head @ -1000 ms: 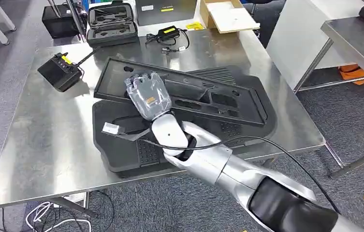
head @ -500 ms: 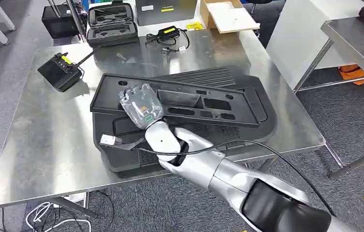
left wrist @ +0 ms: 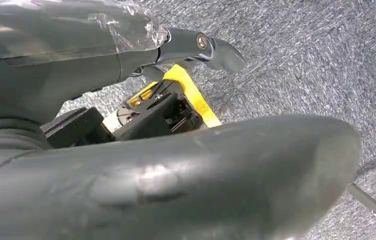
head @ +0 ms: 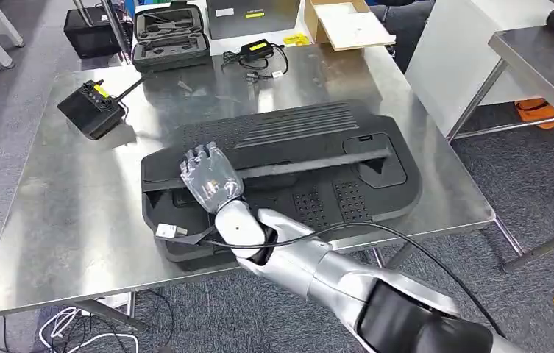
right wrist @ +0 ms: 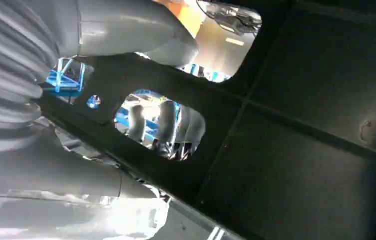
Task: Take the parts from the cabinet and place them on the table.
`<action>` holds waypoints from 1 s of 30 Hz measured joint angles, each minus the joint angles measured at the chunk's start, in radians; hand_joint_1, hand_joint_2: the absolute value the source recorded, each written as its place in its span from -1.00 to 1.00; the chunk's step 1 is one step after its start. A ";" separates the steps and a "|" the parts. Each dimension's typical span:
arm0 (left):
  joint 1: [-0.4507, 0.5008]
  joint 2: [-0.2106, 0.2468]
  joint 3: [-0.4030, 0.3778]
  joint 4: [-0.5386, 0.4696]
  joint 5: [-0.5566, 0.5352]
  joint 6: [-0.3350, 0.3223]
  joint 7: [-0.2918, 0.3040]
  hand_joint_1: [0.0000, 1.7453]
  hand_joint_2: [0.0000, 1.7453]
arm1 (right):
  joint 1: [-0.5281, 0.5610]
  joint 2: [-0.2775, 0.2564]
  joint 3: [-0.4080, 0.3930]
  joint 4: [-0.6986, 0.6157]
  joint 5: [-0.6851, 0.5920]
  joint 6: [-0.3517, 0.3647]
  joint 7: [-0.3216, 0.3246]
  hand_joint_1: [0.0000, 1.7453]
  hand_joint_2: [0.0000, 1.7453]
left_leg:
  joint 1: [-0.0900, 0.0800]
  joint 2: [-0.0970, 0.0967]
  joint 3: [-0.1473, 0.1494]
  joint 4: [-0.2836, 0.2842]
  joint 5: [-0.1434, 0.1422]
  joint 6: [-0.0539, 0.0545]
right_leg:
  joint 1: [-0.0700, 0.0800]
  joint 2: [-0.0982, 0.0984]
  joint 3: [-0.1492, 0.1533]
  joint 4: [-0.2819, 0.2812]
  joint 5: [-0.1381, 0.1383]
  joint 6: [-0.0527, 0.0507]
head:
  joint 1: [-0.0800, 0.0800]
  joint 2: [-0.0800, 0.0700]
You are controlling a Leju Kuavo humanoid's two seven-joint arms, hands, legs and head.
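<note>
Black tray part [head: 310,163] now tipped on edge rather than lying tilted across the lower black part [head: 377,198], right hand [head: 211,179] gripping its near end, both on the steel counter [head: 60,213], left hand state unclear.

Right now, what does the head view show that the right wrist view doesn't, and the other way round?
The head view takes in the whole steel table, the large ribbed black panel lying flat, the black control box near the far left corner, and an open tool case behind. The right wrist view gives a close look at the cut-out openings in the slim black part, with fingers showing through one. Both show the right hand gripping the slim black part.
</note>
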 joint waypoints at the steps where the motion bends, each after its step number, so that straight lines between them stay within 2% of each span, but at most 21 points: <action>1: 0.000 0.000 0.000 0.000 0.000 0.000 0.000 -1.00 -1.00 | 0.000 0.001 0.002 0.006 0.000 0.000 0.000 0.22 1.00 | 0.000 0.000 0.000 0.000 0.000 0.000 | 0.000 0.000 0.000 0.000 0.000 0.000 | 0.000 0.000; 5: 0.001 0.000 0.000 0.000 0.001 0.000 0.000 -1.00 -1.00 | 0.000 0.005 0.009 0.020 0.000 0.000 0.000 0.22 1.00 | 0.000 0.000 0.000 0.000 0.000 0.000 | 0.000 0.000 0.000 0.000 0.000 0.000 | 0.000 0.000; 6: 0.001 0.000 0.000 0.000 0.001 0.000 0.000 -1.00 -1.00 | 0.000 0.007 0.010 0.025 0.000 0.000 0.000 -0.88 1.00 | 0.000 0.000 0.000 0.000 0.000 0.000 | 0.000 0.000 0.000 0.000 0.000 0.000 | 0.000 0.000; 7: 0.001 0.000 0.000 0.000 0.001 0.000 0.000 -1.00 -1.00 | 0.000 0.009 0.010 0.028 0.000 0.000 0.000 -0.96 1.00 | 0.000 0.000 0.000 0.000 0.000 0.000 | 0.000 0.000 0.000 0.000 0.000 0.000 | 0.000 0.000; 24: 0.006 0.000 0.000 0.000 0.012 0.002 0.000 -1.00 -1.00 | 0.000 0.021 0.035 0.077 -0.010 0.014 -0.018 -1.00 1.00 | 0.000 0.000 0.000 0.000 0.000 0.000 | 0.000 0.000 0.000 0.000 0.000 0.000 | 0.000 0.000; 26: 0.005 0.000 0.000 0.000 0.014 0.002 0.000 -1.00 -1.00 | -0.001 0.021 0.035 0.077 -0.038 0.056 -0.041 -1.00 1.00 | 0.000 0.000 0.000 0.000 0.000 0.000 | 0.000 0.000 0.000 0.000 0.000 0.000 | 0.000 0.000; 30: 0.005 0.000 0.000 0.000 0.022 0.001 0.001 -1.00 -1.00 | -0.005 0.026 0.036 0.078 -0.118 0.192 -0.083 -1.00 1.00 | 0.000 0.000 0.001 0.000 0.000 0.000 | 0.000 0.000 0.000 0.000 0.000 0.000 | 0.000 0.000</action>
